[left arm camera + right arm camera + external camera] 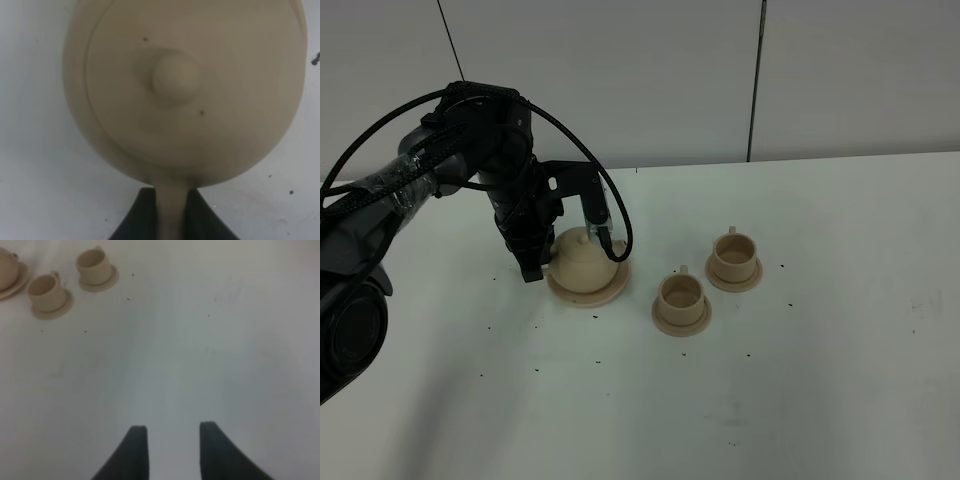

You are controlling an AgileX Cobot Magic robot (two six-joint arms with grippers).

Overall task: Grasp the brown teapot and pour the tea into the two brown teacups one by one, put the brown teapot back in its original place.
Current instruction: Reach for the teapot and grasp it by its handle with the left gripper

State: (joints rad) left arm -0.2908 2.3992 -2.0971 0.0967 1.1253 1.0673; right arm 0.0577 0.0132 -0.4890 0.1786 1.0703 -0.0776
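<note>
The brown teapot [582, 262] sits upright on its wide saucer, the original place [607, 293], left of the table's middle. My left gripper [533, 264] reaches down at the pot's left side. In the left wrist view it [172, 220] is shut on the teapot's loop handle [172, 207], with the lid knob [175, 79] straight ahead. The two brown teacups [681, 294] [733, 254] stand on small saucers to the right of the pot. My right gripper [173, 429] hovers over bare table far from the cups [46, 290] [94, 264], with a gap between its fingers and nothing in it.
The white table [800, 400] carries small dark specks. A grey panelled wall [670, 80] runs behind it. The left arm's black cable [610, 195] loops over the teapot. The right arm is outside the exterior view.
</note>
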